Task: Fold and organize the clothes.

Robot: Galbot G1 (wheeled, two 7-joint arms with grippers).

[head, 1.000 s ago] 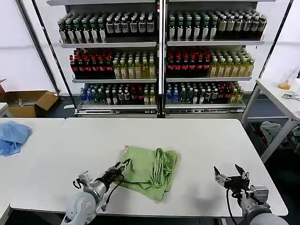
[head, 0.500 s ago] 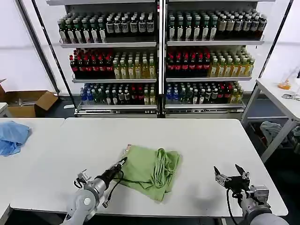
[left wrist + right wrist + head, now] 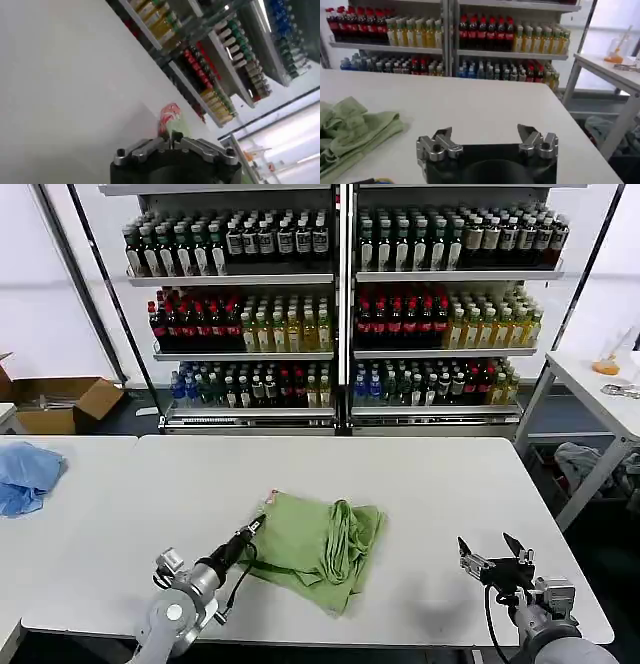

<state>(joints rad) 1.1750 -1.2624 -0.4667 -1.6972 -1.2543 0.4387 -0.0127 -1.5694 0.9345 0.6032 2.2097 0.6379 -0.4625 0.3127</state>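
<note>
The light green clothes (image 3: 320,546) lie in a rumpled heap on the white table (image 3: 420,484), near its front middle. A bit of red-and-white print (image 3: 269,501) peeks out at the heap's far left corner. My left gripper (image 3: 254,528) is at the heap's left edge, shut on a thin fold of the green fabric (image 3: 176,131), with the print (image 3: 169,114) just beyond the jaws. My right gripper (image 3: 496,555) hovers open near the table's front right, well clear of the clothes (image 3: 350,131), with nothing between its fingers (image 3: 443,134).
A pale blue cloth (image 3: 27,475) lies on the neighbouring table at the left. Shelves of bottles (image 3: 340,304) stand behind the table. A second white table (image 3: 600,389) is at the right, a cardboard box (image 3: 60,402) on the floor at the back left.
My left gripper has closed on the left edge of the green heap and the fabric there has shifted slightly. The right arm has stayed put.
</note>
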